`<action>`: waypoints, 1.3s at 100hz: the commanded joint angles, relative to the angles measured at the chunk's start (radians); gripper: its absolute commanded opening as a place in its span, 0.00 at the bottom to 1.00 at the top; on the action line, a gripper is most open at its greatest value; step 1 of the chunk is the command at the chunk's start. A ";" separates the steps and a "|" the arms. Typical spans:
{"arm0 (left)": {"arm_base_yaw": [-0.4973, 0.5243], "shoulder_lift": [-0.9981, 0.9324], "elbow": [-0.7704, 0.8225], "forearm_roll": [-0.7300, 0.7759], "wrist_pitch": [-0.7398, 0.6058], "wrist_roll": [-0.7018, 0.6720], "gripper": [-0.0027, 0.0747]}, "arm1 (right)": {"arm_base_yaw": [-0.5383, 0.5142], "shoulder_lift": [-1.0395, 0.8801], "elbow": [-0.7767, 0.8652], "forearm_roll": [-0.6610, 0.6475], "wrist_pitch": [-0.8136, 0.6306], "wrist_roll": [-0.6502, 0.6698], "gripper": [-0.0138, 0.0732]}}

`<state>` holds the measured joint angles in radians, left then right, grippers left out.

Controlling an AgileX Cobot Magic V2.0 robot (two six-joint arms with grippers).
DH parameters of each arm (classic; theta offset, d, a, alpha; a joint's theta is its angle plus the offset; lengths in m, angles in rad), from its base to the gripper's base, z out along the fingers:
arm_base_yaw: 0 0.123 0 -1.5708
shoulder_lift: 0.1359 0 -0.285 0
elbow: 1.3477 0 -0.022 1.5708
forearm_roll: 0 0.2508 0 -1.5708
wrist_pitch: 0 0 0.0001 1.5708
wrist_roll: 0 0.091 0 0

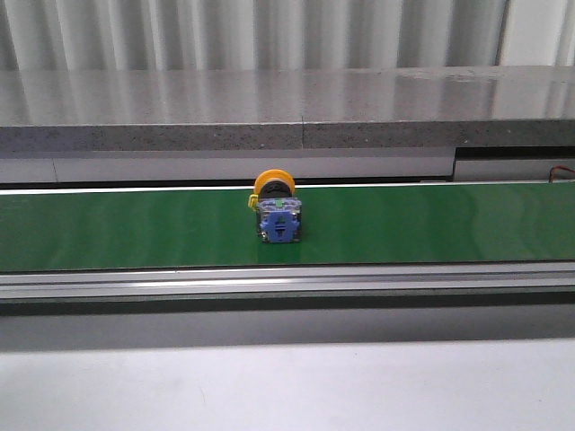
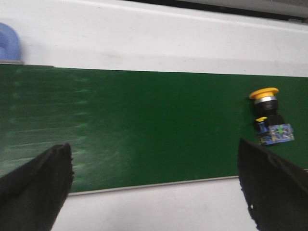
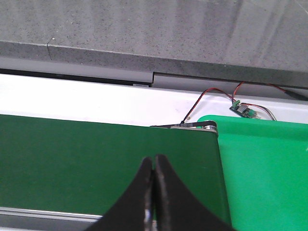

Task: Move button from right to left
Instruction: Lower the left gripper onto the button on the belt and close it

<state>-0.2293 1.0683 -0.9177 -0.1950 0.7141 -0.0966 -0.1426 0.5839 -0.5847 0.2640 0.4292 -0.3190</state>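
Observation:
The button (image 1: 277, 208) is a small blue block with an orange cap, and it rests on the green belt (image 1: 135, 229) near the middle of the front view. No gripper shows in that view. In the left wrist view the button (image 2: 270, 115) lies on the belt just beyond one black finger. My left gripper (image 2: 155, 180) is open wide, with only belt and white ledge between its fingers. My right gripper (image 3: 154, 161) is shut on nothing, its tips pressed together over the dark green belt (image 3: 72, 159), and the button is out of its view.
A grey stone counter (image 1: 287, 112) runs behind the belt, and a metal rail (image 1: 287, 283) runs along its front. A brighter green belt (image 3: 264, 178) adjoins the dark one in the right wrist view, with a small circuit board (image 3: 244, 111) and red wires behind. A blue object (image 2: 8, 43) sits at the belt's far side.

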 commanded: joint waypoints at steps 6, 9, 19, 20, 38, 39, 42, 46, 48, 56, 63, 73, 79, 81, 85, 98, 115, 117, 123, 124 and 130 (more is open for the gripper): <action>-0.125 0.085 -0.061 0.024 -0.126 -0.077 0.89 | 0.000 0.000 -0.025 0.016 -0.076 -0.008 0.08; -0.150 0.106 -0.072 0.046 -0.133 -0.100 0.89 | 0.000 0.000 -0.025 0.016 -0.076 -0.008 0.08; -0.233 0.183 -0.109 0.134 -0.137 -0.183 0.89 | 0.000 0.000 -0.025 0.016 -0.076 -0.008 0.08; -0.238 0.194 -0.112 0.144 -0.139 -0.187 0.89 | 0.000 0.000 -0.025 0.016 -0.076 -0.008 0.08; -0.329 0.333 -0.207 0.187 -0.148 -0.227 0.89 | 0.000 0.000 -0.025 0.016 -0.076 -0.008 0.08; -0.331 0.339 -0.211 0.187 -0.148 -0.227 0.89 | 0.000 0.000 -0.025 0.016 -0.076 -0.008 0.08; -0.341 0.359 -0.230 0.195 -0.148 -0.227 0.89 | 0.000 0.000 -0.025 0.016 -0.076 -0.008 0.08; -0.348 0.389 -0.249 0.195 -0.146 -0.227 0.89 | 0.000 0.000 -0.025 0.016 -0.076 -0.008 0.08; -0.354 0.403 -0.259 0.195 -0.146 -0.227 0.89 | 0.000 0.000 -0.025 0.016 -0.076 -0.008 0.08; -0.365 0.449 -0.296 0.201 -0.140 -0.230 0.89 | 0.000 0.000 -0.025 0.016 -0.076 -0.008 0.08; -0.371 0.484 -0.318 0.203 -0.136 -0.230 0.89 | 0.000 0.000 -0.025 0.016 -0.076 -0.008 0.08; -0.381 0.526 -0.345 0.214 -0.120 -0.231 0.89 | 0.000 0.000 -0.025 0.016 -0.076 -0.008 0.08; -0.389 0.546 -0.353 0.225 -0.117 -0.234 0.89 | 0.000 0.000 -0.025 0.016 -0.076 -0.008 0.08; -0.390 0.551 -0.353 0.225 -0.116 -0.234 0.89 | 0.000 0.000 -0.025 0.016 -0.076 -0.008 0.08; -0.391 0.563 -0.358 0.226 -0.110 -0.234 0.89 | 0.000 0.000 -0.025 0.016 -0.076 -0.008 0.08; -0.391 0.597 -0.357 0.249 -0.087 -0.260 0.88 | 0.000 0.000 -0.025 0.016 -0.076 -0.008 0.08; -0.391 0.637 -0.357 0.292 -0.045 -0.288 0.80 | 0.000 0.000 -0.025 0.016 -0.076 -0.008 0.08; -0.391 0.640 -0.357 0.292 -0.044 -0.288 0.78 | 0.000 0.000 -0.025 0.016 -0.076 -0.008 0.08; -0.391 0.642 -0.357 0.292 -0.043 -0.288 0.73 | 0.000 0.000 -0.025 0.016 -0.076 -0.008 0.08; -0.391 0.642 -0.357 0.292 -0.043 -0.288 0.72 | 0.000 0.000 -0.025 0.016 -0.076 -0.008 0.08; -0.391 0.642 -0.357 0.292 -0.043 -0.288 0.64 | 0.000 0.000 -0.025 0.016 -0.076 -0.008 0.08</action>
<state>-0.6131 1.7551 -1.2459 0.0908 0.6977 -0.3711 -0.1426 0.5839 -0.5847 0.2640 0.4292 -0.3190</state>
